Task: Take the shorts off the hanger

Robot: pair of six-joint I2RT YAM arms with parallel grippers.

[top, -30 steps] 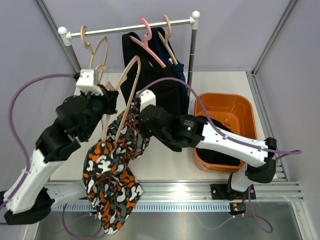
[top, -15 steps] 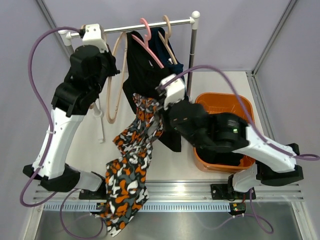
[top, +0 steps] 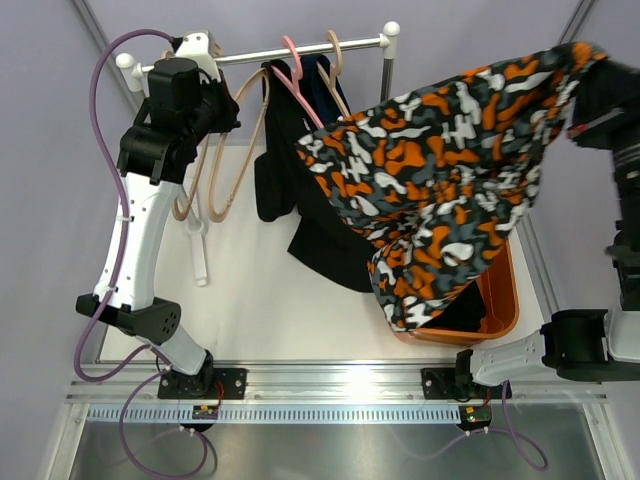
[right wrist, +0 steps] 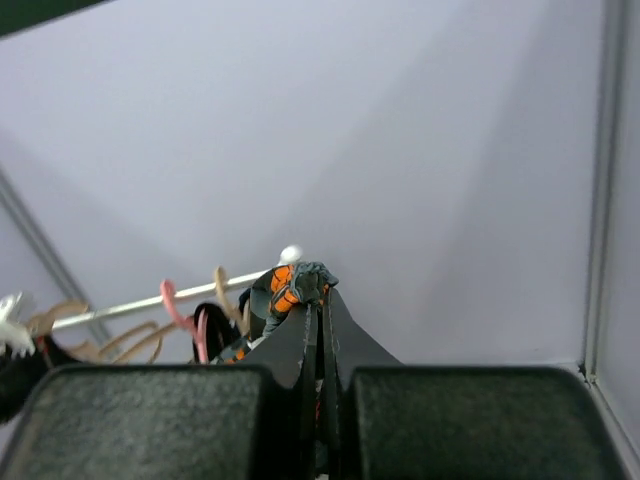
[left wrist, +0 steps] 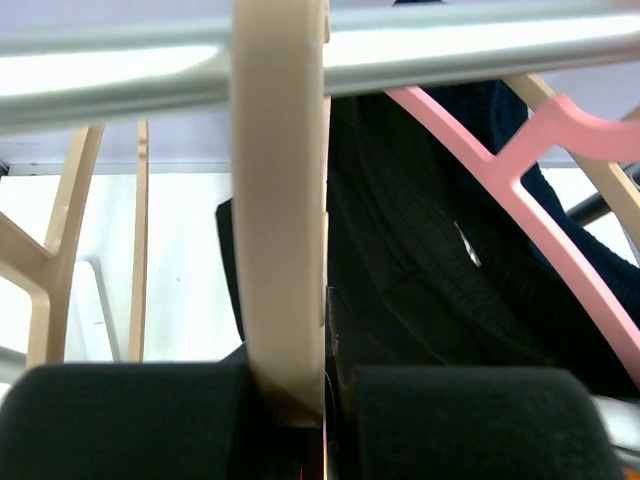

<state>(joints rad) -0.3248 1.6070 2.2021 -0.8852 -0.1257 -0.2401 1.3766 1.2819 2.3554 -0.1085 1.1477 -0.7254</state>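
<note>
Up at the rail (top: 365,43) now, my left jaws are pinching the bare beige hanger (left wrist: 280,200) hooked over it. Black shorts (top: 320,240) still hang mid-rail. My right jaws have swung the patterned shorts (top: 450,170) high to the right, clamped on a fold, cloth draping over the orange bin (top: 503,300).

No writing, label or number is legible (in any view).

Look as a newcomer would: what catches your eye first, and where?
The orange, black, grey and white blotch-patterned cloth shorts stretch across the right side above the orange plastic basket, pinched by the right hand. At the left, the left hand is shut on a beige hanger at the silver metal rail.
</note>
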